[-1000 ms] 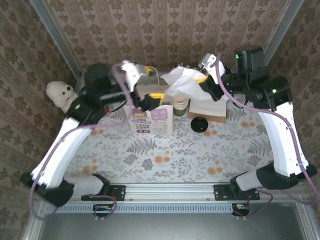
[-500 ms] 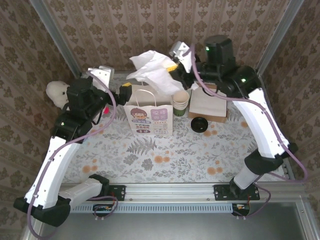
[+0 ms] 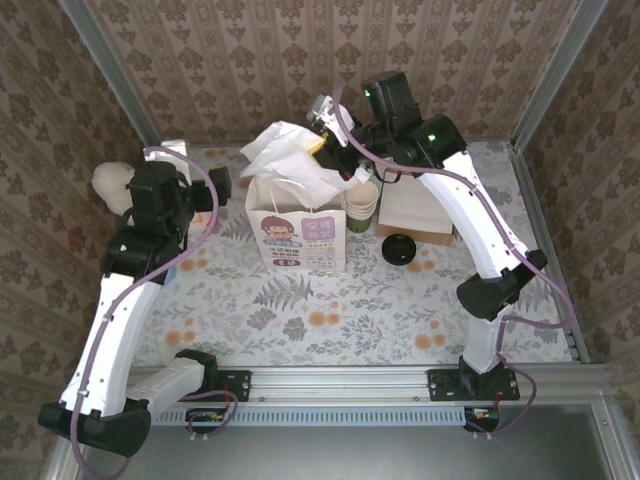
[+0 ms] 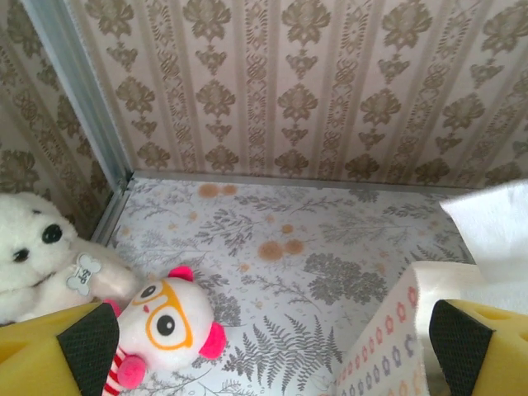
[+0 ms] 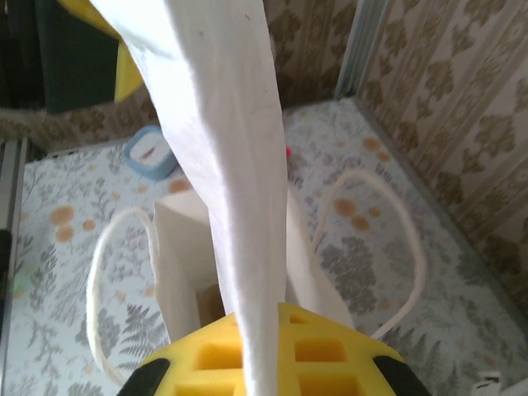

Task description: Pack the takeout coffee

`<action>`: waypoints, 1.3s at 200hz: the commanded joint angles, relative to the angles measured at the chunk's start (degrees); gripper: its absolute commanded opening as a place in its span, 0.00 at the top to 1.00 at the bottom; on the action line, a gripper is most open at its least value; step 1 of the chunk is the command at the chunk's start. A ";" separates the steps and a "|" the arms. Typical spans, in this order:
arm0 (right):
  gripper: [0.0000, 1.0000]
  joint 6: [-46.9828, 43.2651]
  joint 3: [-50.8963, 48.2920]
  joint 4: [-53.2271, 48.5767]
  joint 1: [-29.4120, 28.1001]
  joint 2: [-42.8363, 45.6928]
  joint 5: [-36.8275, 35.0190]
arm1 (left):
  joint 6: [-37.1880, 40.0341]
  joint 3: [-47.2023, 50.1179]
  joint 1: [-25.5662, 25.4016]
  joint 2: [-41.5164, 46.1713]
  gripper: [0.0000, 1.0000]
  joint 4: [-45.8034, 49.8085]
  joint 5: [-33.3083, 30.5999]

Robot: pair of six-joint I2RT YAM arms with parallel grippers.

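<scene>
Lowering the crumpled white paper sheet (image 3: 285, 150) could go wrong in two ways, I judge: it may catch a cord handle and drape outside the white paper bag with the cartoon print (image 3: 303, 238), or it may push the bag over, since nothing braces it. The right end effector (image 3: 322, 148) hangs above the bag's mouth with its yellow pads pinched on that sheet. The left end effector (image 4: 264, 334) is left of the bag, fingers spread wide and empty. A tipping bag would strike the stack of cream paper cups (image 3: 363, 203) just to its right, the lowest cup's side showing as an olive-green strip at the foot of that stack. A loose black round lid (image 3: 398, 248) lies on the desk further right. The sheet hides much of the bag's inside, so its contents are unclear.
</scene>
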State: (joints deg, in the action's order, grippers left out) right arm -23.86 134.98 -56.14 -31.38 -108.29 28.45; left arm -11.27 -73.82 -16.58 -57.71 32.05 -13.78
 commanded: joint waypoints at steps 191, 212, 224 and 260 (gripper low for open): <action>1.00 12.13 12.93 -14.53 -1.73 -20.28 -5.65 | -18.51 8.24 14.73 -14.95 0.00 -1.43 11.19; 1.00 12.11 13.25 -14.59 -1.74 -20.56 -6.17 | -18.71 8.86 14.73 -14.97 0.00 -1.60 12.52; 0.98 11.59 13.95 -15.46 -1.76 -19.74 -5.18 | -18.92 8.93 14.73 -15.06 0.00 -1.63 13.43; 0.66 10.03 12.65 -15.83 -3.12 -16.60 -15.29 | -19.92 8.70 13.99 -16.14 0.00 -2.59 15.91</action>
State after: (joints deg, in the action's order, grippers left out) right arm -13.47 146.56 -70.96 -33.30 -128.20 21.28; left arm -29.65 -65.34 -2.17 -72.71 30.37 -0.54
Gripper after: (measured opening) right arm 0.227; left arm 0.992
